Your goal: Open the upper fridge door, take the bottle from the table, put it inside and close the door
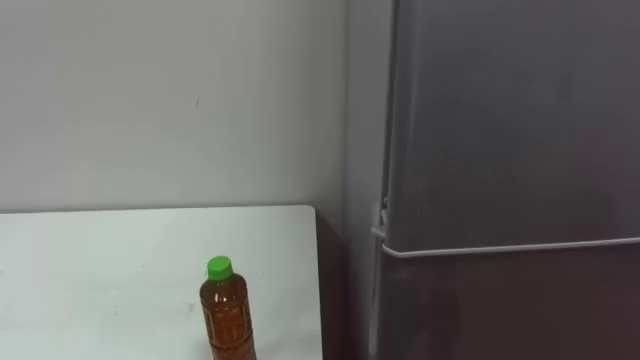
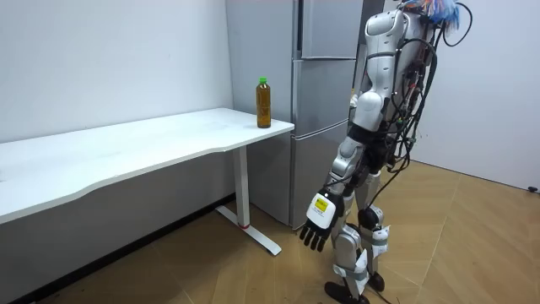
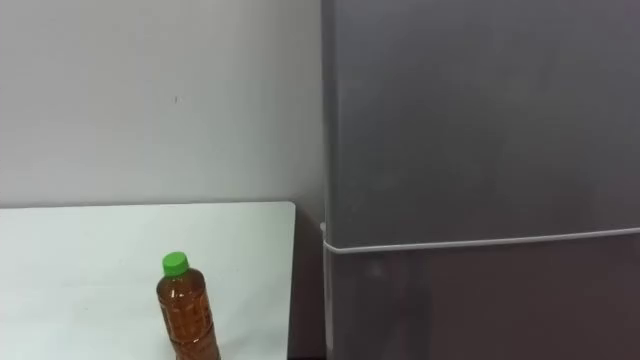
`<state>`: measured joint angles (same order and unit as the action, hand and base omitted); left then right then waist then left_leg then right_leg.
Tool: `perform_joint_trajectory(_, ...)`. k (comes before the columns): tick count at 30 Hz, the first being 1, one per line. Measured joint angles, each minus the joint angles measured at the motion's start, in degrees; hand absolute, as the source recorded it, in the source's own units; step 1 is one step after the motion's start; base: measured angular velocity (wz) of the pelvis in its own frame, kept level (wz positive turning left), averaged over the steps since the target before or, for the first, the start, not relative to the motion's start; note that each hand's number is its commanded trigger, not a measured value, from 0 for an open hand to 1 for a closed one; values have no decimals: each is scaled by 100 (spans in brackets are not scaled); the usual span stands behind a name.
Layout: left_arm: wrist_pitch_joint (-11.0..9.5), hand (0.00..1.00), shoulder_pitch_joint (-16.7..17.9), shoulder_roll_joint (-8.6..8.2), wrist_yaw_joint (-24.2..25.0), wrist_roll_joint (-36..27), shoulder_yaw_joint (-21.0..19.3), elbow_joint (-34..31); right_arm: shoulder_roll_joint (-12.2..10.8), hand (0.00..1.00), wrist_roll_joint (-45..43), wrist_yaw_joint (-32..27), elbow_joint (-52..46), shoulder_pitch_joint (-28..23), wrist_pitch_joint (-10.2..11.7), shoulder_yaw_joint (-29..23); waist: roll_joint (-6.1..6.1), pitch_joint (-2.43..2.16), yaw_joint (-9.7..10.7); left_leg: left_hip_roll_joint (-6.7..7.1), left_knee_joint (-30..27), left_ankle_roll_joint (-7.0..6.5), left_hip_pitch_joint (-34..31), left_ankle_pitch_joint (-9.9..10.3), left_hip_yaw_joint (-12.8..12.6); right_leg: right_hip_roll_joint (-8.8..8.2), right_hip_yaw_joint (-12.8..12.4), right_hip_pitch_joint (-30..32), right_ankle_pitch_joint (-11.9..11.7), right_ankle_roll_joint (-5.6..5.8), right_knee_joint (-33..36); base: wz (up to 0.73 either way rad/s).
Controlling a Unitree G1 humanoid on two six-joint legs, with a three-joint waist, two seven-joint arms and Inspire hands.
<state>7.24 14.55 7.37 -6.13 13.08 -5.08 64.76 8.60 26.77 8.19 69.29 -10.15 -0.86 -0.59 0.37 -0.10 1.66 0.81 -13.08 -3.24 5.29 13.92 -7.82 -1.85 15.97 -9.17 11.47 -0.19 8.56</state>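
**Bottle on the surface, fridge shut, nothing grasped yet**

The fingers (image 2: 310, 241) of the left hand (image 2: 319, 224) are seen loosely spread and pointing down, and nothing is held in them; the hand hangs at the robot's side, low and well apart from the bottle (image 1: 227, 318). The bottle, amber with a green cap, stands upright on the white surface (image 1: 100, 280) near the corner closest to the fridge (image 2: 327, 101). The upper door (image 1: 510, 120) is shut, as is the lower door (image 1: 500, 310) beneath it.

The task is judged to be at its very start: neither the reach for the bottle nor the opening of the door is begun. The next move is judged to call for a hand to be raised to the bottle's height and closed round its body, and for the upper door to be pulled open.

In the eye views the bottle is seen close and the pale seam between the two doors is plain. In the room view the hand and the stance are given: the robot is shown upright on the wooden floor (image 2: 472, 236), before the fridge and just beside the surface's end.
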Motion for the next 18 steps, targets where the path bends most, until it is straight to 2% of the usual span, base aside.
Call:
perform_joint_trajectory(4, 1, 0, 9, -13, -2, 8, -182, -3, -5, 0, -4, 41, 23, -3, -32, -81, 2, -3, -6, 1, 42, 1, 8, 2, 0, 0, -21, 9, 21, 1, 1, 0)
perform_joint_trajectory(12, -8, 0, 59, -21, -241, -53, -191, -4, -3, 0, -2, 77, 42, -3, -43, -84, -1, -21, 7, 0, 37, 2, 23, 3, 7, -3, -9, -2, 36, -2, 9, 0)
perform_joint_trajectory(18, -27, 0, 72, -21, -327, -569, -214, -5, -3, 0, -14, 69, 19, -9, -45, -103, -10, -21, 6, 3, 37, 2, 20, 4, 12, -8, -4, 0, 42, 0, 10, 0)
